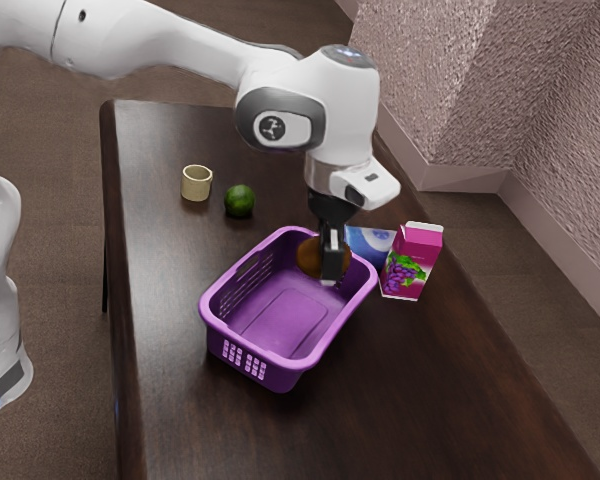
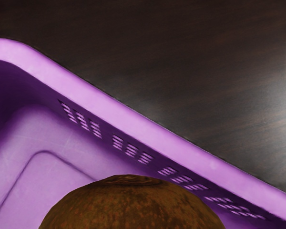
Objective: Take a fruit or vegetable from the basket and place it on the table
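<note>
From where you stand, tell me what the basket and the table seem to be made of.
The basket looks like glossy purple moulded plastic: smooth rounded rim, slots cut cleanly through thin walls. The table seems dark wood with a satin finish, showing streaky grain and a soft sheen, though it could be a veneer.

No legible txt or nos., grape pic on pink carton, round dk. logo on arm
</note>
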